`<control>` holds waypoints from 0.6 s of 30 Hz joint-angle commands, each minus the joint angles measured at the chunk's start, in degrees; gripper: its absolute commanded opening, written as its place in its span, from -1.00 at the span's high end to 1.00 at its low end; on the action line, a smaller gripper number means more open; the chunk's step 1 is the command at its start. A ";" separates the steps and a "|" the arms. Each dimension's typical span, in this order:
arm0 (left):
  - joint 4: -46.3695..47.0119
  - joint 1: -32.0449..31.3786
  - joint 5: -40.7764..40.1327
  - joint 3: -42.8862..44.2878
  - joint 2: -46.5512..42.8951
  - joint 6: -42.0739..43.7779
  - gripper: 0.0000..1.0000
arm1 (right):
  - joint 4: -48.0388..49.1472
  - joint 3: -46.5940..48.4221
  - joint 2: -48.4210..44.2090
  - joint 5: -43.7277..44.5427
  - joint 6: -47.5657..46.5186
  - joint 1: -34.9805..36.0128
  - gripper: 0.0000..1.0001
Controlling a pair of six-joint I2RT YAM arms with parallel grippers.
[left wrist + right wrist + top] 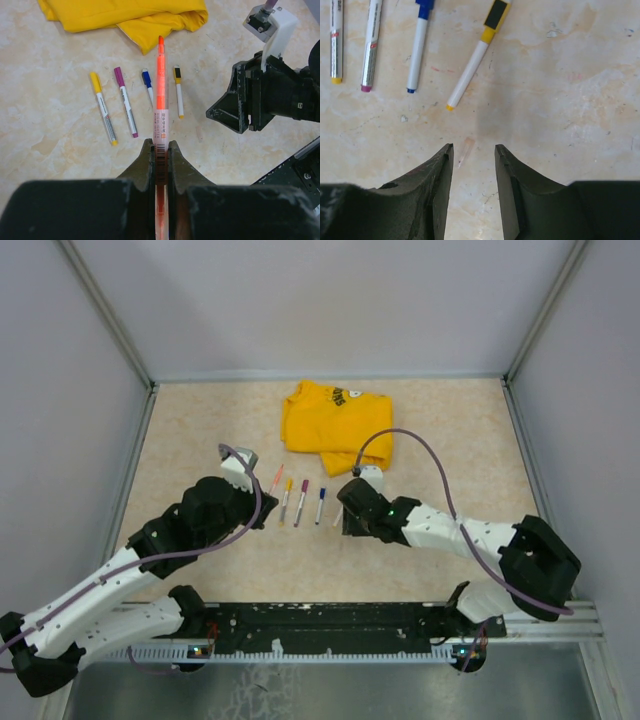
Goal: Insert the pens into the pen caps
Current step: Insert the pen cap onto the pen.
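L gripper (160, 147) is clenched tight on the orange pen (161, 75). White barcode barrel is pinched between the fingers, and the orange front end sticks straight up-frame in the L wrist view, off the table (200, 420). In the top view that pen shows just left of centre, at the left end of the row of loose pens.

Four more pens lie flat on the table, side by side and roughly parallel, none touching. L wrist view, left to right:
- yellow pen (103, 107)
- magenta pen (126, 101)
- blue pen (148, 86), partly behind the orange one
- yellow-and-black pen (178, 91), just right of it

Each has a white barrel with a coloured piece at the upper end and a small coloured tip at the lower end.

R gripper (474, 150) is released, jaws apart, gripping nothing, tips low over the table at bottom centre of its own view. A small pale see-through bit (465, 153) lies on the table btwn the tips, nearer the left one. Can't tell what it is. Same four pens run across the top of that view, the yellow-and-black one tilted and closest to the jaws.

Folded yellow T-shirt (335, 420) sits at upper centre of the top view, beyond the pens, with the R arm's wrist just below its lower right corner.
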 commanded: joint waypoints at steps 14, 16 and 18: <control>-0.32 0.16 -2.07 -0.55 -3.79 -0.69 1.00 | 22.72 -12.27 -16.35 -26.36 -68.17 0.34 0.18; -0.47 0.13 -2.09 -0.52 -3.92 -0.86 1.00 | 18.61 -12.96 -18.35 -34.03 -79.44 0.33 0.14; -0.80 0.13 -2.09 -0.41 -4.10 -1.12 1.00 | 12.71 -12.08 -18.88 -39.86 -89.38 0.34 0.12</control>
